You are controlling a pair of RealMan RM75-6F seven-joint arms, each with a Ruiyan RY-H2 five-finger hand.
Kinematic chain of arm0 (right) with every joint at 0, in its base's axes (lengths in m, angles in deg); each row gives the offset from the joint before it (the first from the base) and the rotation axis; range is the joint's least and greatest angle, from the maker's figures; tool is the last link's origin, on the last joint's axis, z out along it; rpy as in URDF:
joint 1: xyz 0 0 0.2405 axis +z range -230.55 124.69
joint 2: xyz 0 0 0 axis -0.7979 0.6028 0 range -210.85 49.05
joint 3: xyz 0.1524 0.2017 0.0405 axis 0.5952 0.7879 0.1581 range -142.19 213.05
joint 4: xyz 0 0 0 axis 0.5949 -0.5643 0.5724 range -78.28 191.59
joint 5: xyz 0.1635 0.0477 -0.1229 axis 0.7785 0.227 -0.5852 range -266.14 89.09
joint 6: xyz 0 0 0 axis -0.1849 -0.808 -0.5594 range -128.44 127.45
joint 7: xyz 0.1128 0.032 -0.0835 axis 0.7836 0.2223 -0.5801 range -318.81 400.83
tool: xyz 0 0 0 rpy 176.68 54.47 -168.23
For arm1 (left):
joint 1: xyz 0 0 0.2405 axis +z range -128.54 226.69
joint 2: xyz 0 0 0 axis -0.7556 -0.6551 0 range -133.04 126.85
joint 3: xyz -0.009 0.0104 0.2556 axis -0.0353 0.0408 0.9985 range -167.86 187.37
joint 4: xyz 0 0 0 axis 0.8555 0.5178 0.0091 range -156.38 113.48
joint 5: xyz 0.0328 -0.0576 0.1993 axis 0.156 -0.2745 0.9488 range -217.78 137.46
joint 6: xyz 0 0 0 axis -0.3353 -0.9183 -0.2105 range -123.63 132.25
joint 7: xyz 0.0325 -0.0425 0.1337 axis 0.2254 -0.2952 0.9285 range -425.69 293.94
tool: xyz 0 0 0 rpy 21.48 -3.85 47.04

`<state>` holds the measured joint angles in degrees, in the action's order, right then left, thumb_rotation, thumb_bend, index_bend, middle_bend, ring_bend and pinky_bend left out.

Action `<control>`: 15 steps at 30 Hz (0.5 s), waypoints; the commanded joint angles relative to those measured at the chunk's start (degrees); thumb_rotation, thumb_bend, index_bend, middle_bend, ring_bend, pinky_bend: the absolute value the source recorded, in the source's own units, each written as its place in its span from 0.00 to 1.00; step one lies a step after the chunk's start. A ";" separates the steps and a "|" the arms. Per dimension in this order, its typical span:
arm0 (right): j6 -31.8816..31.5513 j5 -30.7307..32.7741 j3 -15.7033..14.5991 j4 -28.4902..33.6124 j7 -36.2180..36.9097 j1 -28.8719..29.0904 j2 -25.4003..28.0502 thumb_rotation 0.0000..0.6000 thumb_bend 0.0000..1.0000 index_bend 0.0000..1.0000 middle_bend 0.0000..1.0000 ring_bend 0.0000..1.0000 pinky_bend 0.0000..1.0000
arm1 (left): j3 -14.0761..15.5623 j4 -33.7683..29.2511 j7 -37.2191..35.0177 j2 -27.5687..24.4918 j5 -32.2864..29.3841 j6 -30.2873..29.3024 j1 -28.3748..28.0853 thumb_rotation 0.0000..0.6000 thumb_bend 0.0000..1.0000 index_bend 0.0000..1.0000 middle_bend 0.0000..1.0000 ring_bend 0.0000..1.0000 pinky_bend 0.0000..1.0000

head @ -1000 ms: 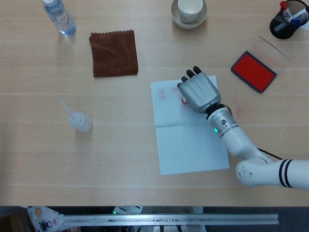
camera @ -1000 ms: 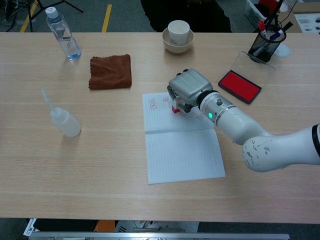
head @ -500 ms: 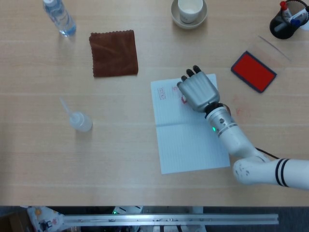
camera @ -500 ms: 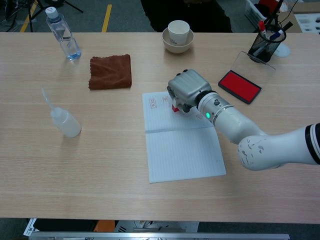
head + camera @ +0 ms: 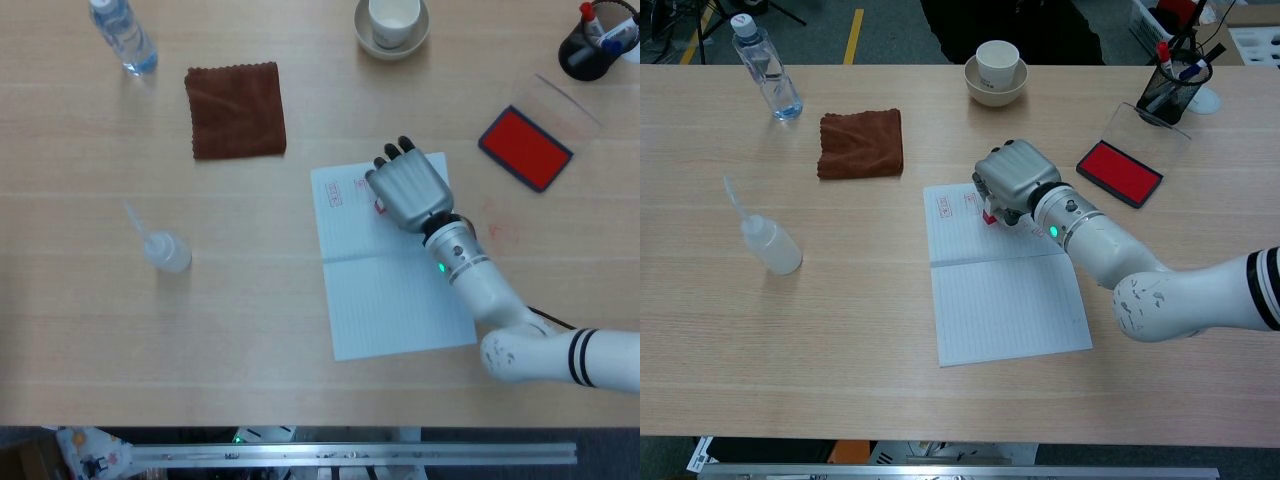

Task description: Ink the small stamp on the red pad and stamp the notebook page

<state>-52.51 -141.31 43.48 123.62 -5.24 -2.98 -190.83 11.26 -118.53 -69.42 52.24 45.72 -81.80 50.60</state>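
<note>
Stamp (image 5: 988, 216) is held low over the upper half of the notebook page (image 5: 1005, 300), seen as a small red piece under the right hand (image 5: 1014, 178); in the head view it shows only as a sliver of red at the hand's left edge. Whether its face is touching the paper cannot be told from either view.

Change over the last second: very little. The hand has shifted slightly toward the page's upper left and the forearm has swung a bit; the notebook itself appears nudged by a hair. No lift-off is seen. Several red prints are already on the page, one just left of the hand, with a fainter mark (image 5: 360, 184) beside it. Judgement: a further impression is being placed or pressed next to the existing ones, so inking is taken as done and the stamping step is in hand, near its end.

Right hand: fingers are curled down and drawn together around the stamp, back of the hand up, dark fingertips (image 5: 398, 150) pointing to the far edge of the page. The stamp is pinched underneath; the exact contact is hidden by the hand. Nothing else is touched as far as can be seen.

Left hand is not seen in either view.

Red pad (image 5: 1119, 172) is lying open, lid tipped back, well apart to the right of the notebook, near the pen cup (image 5: 1168, 88). Faint red smudges are visible on the table (image 5: 497, 232) between pad and notebook.
</note>
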 commanded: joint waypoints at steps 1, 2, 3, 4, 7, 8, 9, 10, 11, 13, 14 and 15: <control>0.10 0.15 0.00 -0.27 0.00 -0.05 0.03 1.00 0.34 0.63 0.44 0.24 0.21 | 0.00 0.01 0.02 0.00 -0.03 0.05 -0.01 1.00 0.34 0.12 0.09 0.02 0.05; 0.09 0.14 0.03 -0.31 0.09 -0.07 0.05 1.00 0.34 0.63 0.44 0.24 0.21 | 0.00 0.00 0.03 0.00 -0.03 0.07 -0.01 1.00 0.34 0.12 0.09 0.02 0.05; 0.04 0.07 0.03 -0.30 0.13 -0.10 0.10 1.00 0.34 0.63 0.44 0.24 0.21 | 0.02 -0.01 0.06 0.00 -0.02 0.09 -0.01 1.00 0.34 0.12 0.09 0.02 0.05; -0.01 -0.02 0.03 -0.21 0.21 -0.12 0.16 1.00 0.34 0.63 0.44 0.24 0.21 | 0.04 -0.05 0.09 -0.02 -0.02 0.12 -0.01 1.00 0.34 0.12 0.09 0.02 0.05; -0.40 -0.39 0.32 0.78 0.95 -0.33 0.67 1.00 0.34 0.63 0.44 0.24 0.21 | 0.06 -0.23 0.07 -0.12 0.04 0.02 0.05 1.00 0.34 0.12 0.09 0.02 0.05; -0.73 -0.66 0.52 1.61 1.41 -0.49 1.15 1.00 0.34 0.63 0.44 0.24 0.21 | 0.05 -0.29 -0.01 -0.16 0.08 -0.08 0.09 1.00 0.34 0.12 0.09 0.02 0.05; -1.01 -0.91 0.71 2.40 1.85 -0.63 1.62 1.00 0.34 0.63 0.44 0.24 0.21 | 0.06 -0.33 -0.06 -0.20 0.12 -0.15 0.13 1.00 0.34 0.12 0.09 0.02 0.05; -1.31 -1.12 0.91 3.29 2.28 -0.80 2.20 1.00 0.34 0.63 0.44 0.24 0.21 | 0.07 -0.38 -0.07 -0.25 0.16 -0.19 0.15 1.00 0.34 0.12 0.09 0.02 0.05; -1.79 -1.38 1.17 4.53 2.73 -1.03 3.12 1.00 0.34 0.63 0.44 0.24 0.21 | 0.09 -0.46 -0.08 -0.31 0.24 -0.24 0.16 1.00 0.34 0.12 0.08 0.02 0.05; -2.46 -1.67 1.48 6.48 3.16 -1.41 4.74 1.00 0.34 0.63 0.44 0.24 0.21 | 0.08 -0.56 -0.07 -0.35 0.38 -0.35 0.17 1.00 0.34 0.12 0.08 0.02 0.05; -2.80 -1.78 1.60 7.52 3.32 -1.61 5.63 1.00 0.34 0.63 0.44 0.24 0.21 | 0.09 -0.61 -0.07 -0.36 0.46 -0.38 0.17 1.00 0.34 0.12 0.08 0.02 0.05; -3.29 -1.86 1.73 8.89 3.46 -1.92 6.89 1.00 0.34 0.63 0.44 0.24 0.21 | 0.11 -0.64 -0.04 -0.35 0.58 -0.41 0.15 1.00 0.34 0.12 0.08 0.02 0.05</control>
<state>-54.85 -142.77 44.77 130.59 -2.38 -4.30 -185.75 11.36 -119.15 -69.47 51.89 46.27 -82.19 50.76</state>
